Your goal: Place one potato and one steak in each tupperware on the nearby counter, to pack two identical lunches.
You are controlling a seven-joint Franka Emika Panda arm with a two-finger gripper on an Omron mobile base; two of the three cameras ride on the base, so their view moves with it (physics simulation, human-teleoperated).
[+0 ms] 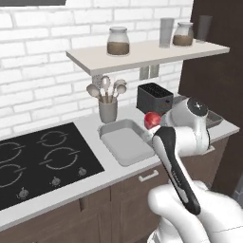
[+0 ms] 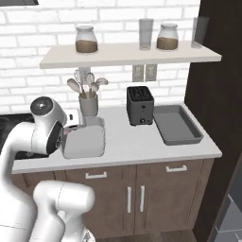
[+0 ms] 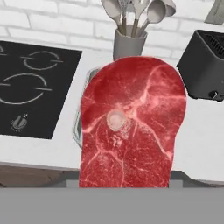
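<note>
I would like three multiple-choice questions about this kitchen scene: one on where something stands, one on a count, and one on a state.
1. Where does the black toaster stand?
A. between the two tupperware trays
B. on the stove
C. on the wall shelf

2. How many jars with brown contents stand on the shelf?
A. none
B. two
C. five

3. What is the state of the gripper?
A. open and empty
B. holding a spoon
C. holding a steak

Answers: 1 A, the toaster has the light grey tray on one side and the darker grey tray on the other. 2 B, two such jars show. 3 C, the raw red steak hangs before the hand camera.
</note>
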